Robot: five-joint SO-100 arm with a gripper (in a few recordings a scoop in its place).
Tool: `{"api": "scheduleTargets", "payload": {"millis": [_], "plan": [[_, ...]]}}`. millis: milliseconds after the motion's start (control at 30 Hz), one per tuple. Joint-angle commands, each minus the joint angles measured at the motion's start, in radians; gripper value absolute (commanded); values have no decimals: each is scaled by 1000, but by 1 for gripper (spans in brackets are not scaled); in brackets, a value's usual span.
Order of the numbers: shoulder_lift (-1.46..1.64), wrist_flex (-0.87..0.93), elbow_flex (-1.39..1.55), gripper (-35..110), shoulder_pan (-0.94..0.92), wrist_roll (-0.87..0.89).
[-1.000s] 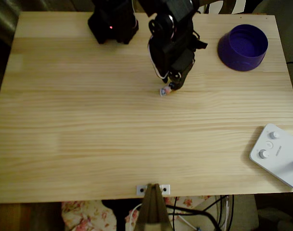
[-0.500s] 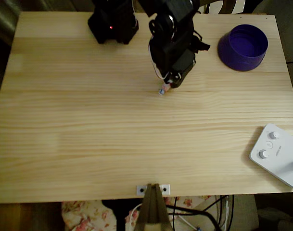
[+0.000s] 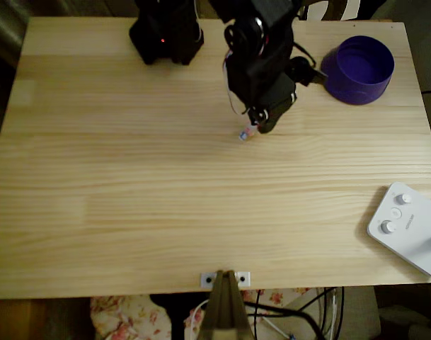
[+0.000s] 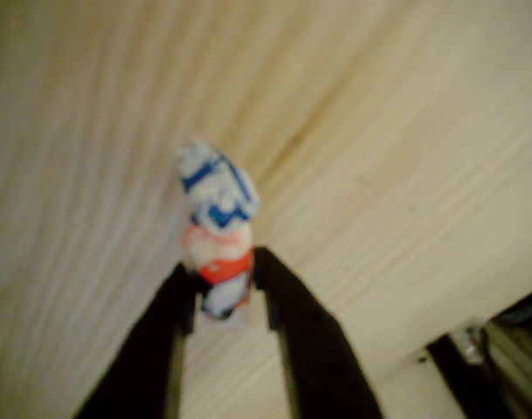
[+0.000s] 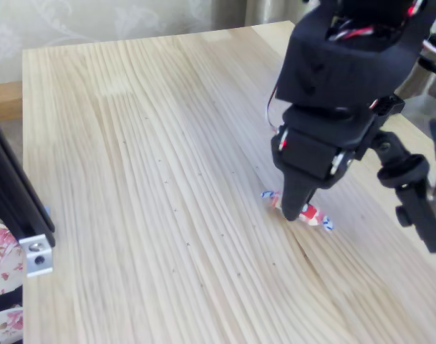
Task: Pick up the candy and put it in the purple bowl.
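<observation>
Candy [image 4: 217, 249], a tiny wrapped sweet with an orange-pink and white middle and twisted blue-and-white ends, sits pinched between the two black fingers [image 4: 296, 340] of the robot's jaws. Wrist view: jaws clenched on the sweet's middle, one twisted end sticking out past the fingertips (picture blurred, fine marks unreadable). Fixed view: candy [image 5: 301, 210] at the tip of the black gripper [image 5: 296, 208], low over the pale pine-plank desk [image 5: 132, 179]; whether it touches the wood, cannot tell. Overhead view: gripper [image 3: 253, 129] and candy [image 3: 245, 134] near the desk's middle, toward the far edge. Round deep purple plastic bowl [image 3: 357, 69] stands upright at the far right corner, well apart from the candy. White control box with knobs [image 3: 406, 227] lies at the right edge.
</observation>
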State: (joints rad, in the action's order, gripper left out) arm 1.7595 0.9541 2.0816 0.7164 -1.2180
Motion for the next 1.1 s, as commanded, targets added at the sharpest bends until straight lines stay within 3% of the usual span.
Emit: {"api": "scheduleTargets", "payload": {"millis": [0, 500, 1067], "plan": [[77, 61, -144, 3, 21, 137], [245, 268, -304, 3, 132, 655], [241, 281, -540, 2, 535, 1057]]}}
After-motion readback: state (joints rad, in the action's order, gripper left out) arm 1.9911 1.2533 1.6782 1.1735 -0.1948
